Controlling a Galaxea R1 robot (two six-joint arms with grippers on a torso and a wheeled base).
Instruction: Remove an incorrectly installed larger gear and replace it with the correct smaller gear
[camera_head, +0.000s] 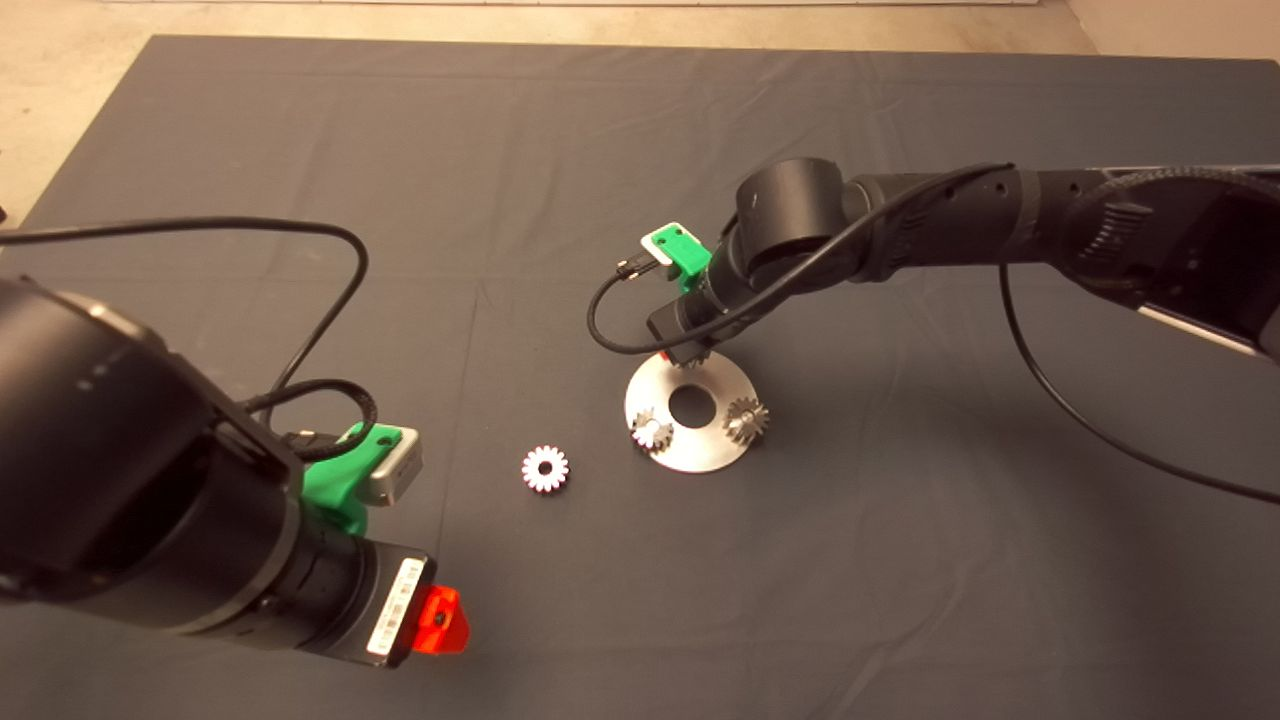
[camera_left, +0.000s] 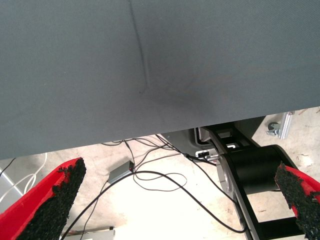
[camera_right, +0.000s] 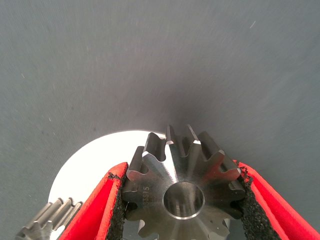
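The right gripper (camera_right: 182, 200) had its jaws clenched on the larger gear (camera_right: 184, 186), pads against its toothed flanks, the gear sitting at the far edge of the round steel plate (camera_head: 715, 445) on the table. A clean removal probably called for a straight vertical lift, sparing the two seated gears nearby. The smaller gear (camera_head: 545, 468) lay on the mat beside the plate. The left gripper (camera_left: 175, 200) waited, jaws released, at the near-left.

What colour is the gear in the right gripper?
Dark grey steel larger gear, clearest in the right wrist view.
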